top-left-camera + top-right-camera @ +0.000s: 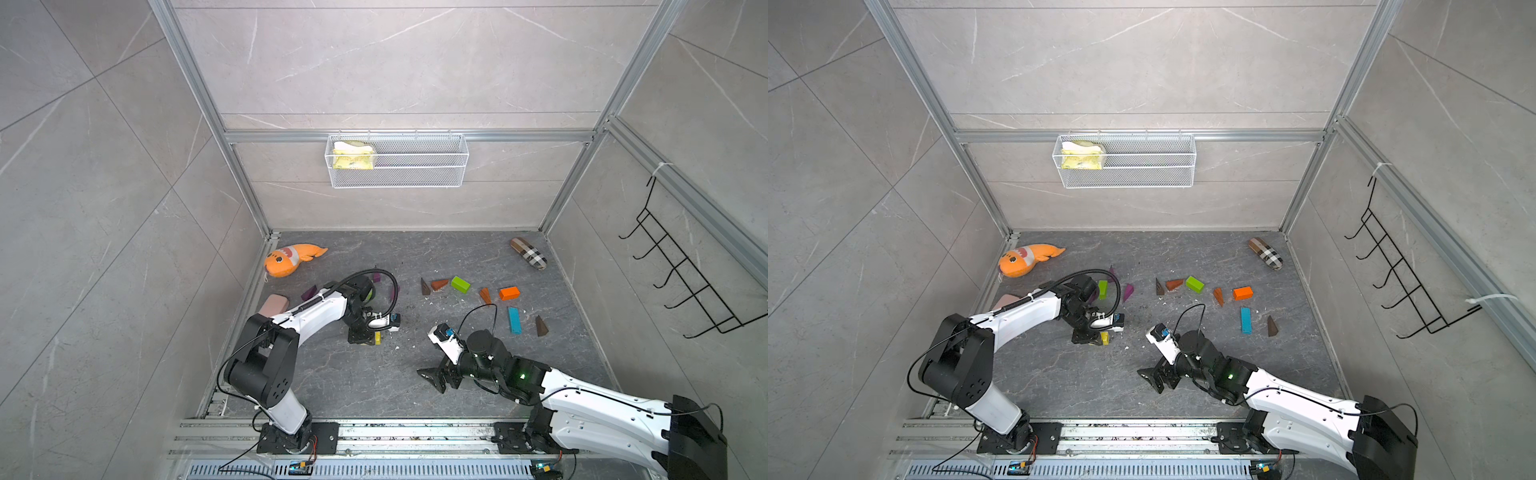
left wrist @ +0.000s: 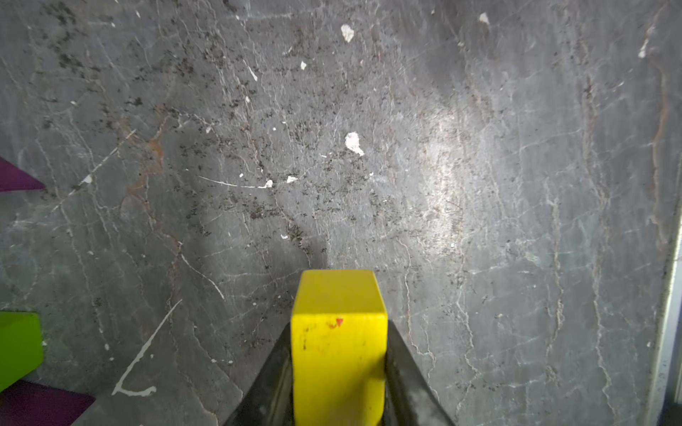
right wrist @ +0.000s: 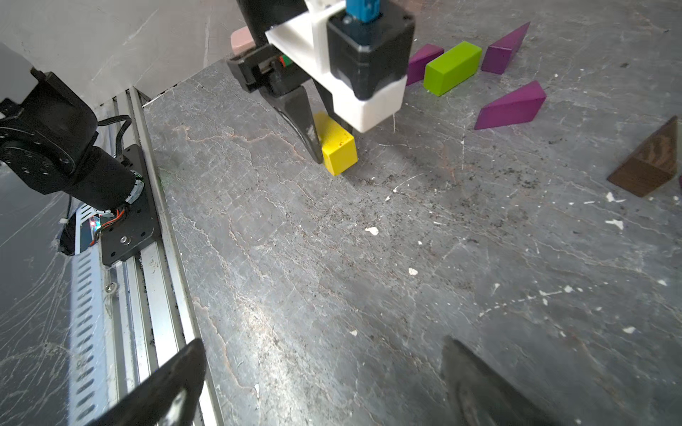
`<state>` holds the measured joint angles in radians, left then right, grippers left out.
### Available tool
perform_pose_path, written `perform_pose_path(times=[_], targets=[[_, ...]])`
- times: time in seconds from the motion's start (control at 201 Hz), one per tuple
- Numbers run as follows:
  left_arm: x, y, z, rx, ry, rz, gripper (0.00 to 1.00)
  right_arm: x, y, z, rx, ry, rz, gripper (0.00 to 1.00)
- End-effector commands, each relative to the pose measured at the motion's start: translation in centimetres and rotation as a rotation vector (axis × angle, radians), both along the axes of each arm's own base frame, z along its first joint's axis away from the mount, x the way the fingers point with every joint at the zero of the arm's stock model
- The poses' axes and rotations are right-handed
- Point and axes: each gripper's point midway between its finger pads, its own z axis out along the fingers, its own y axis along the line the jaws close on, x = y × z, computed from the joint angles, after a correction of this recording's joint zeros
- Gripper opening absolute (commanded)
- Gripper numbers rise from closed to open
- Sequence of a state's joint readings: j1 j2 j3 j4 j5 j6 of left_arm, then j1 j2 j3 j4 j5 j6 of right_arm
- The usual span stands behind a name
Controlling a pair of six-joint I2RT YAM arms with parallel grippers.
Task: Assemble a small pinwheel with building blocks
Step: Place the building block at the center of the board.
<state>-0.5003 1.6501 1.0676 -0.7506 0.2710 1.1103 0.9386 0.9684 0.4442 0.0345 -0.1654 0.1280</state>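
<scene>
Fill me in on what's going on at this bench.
The left gripper is shut on a small yellow painted block, holding it low at the grey stone-patterned tabletop. The right gripper is open and empty, close by. The other blocks lie loose: purple triangular wedges and a green brick near the left gripper, a long light-blue bar and an orange brick further off. Nothing looks assembled yet.
</scene>
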Motion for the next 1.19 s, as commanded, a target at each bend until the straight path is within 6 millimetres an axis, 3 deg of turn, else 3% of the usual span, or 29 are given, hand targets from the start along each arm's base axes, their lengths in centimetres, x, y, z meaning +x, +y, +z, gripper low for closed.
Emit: perform_pose_path(times=[0.0,0.324,0.707,0.996,1.095,1.185], targets=[[0.9,-0.5,0.2,0.006,-0.032,-0.037,0.24,-0.6,-0.2,-0.4,-0.008,0.017,0.013,1.00],[1.4,-1.0,-1.4,0.052,-0.015,-0.006,0.24,-0.5,0.5,-0.6,-0.025,0.029,0.033,1.00],[2.2,-1.4,-1.7,0.054,-0.022,0.040,0.30,-0.4,0.6,-0.7,-0.033,0.030,0.034,1.00],[2.1,-1.4,-2.2,0.056,-0.008,0.057,0.37,-0.4,0.6,-0.7,-0.034,0.031,0.034,1.00],[1.9,-1.4,-2.1,0.050,-0.005,0.049,0.47,-0.4,0.6,-0.7,-0.034,0.032,0.034,1.00],[1.8,-1.5,-2.1,0.044,-0.011,0.040,0.50,-0.5,0.6,-0.8,-0.035,0.034,0.037,1.00]])
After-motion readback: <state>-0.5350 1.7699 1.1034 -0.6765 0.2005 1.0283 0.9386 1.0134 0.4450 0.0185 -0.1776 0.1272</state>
